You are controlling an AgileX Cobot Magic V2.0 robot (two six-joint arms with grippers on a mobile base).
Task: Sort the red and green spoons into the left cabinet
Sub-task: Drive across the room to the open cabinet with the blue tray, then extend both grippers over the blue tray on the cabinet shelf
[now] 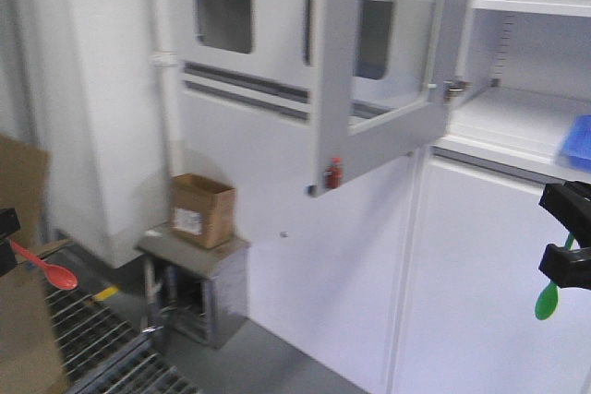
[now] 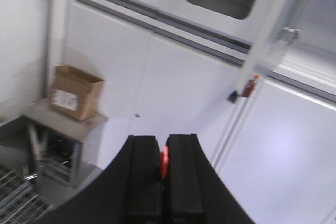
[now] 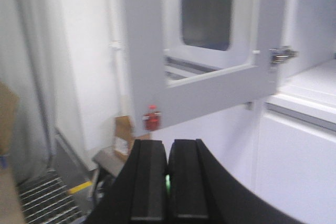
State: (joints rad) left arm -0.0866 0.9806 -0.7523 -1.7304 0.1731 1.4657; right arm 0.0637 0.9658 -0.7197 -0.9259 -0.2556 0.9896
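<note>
Your grey cabinet (image 1: 517,122) stands ahead with its glazed door (image 1: 388,140) swung open, the blue tray (image 1: 578,140) on a shelf at far right. Your left jaws are clamped on the red spoon (image 1: 46,268) at the far left, well apart from that shelf; your right jaws grip the green spoon (image 1: 548,297), bowl hanging below the tray's shelf.

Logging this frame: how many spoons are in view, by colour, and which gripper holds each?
red spoon: 1, pinched in the left gripper
green spoon: 1, pinched in the right gripper
Total: 2 spoons
</note>
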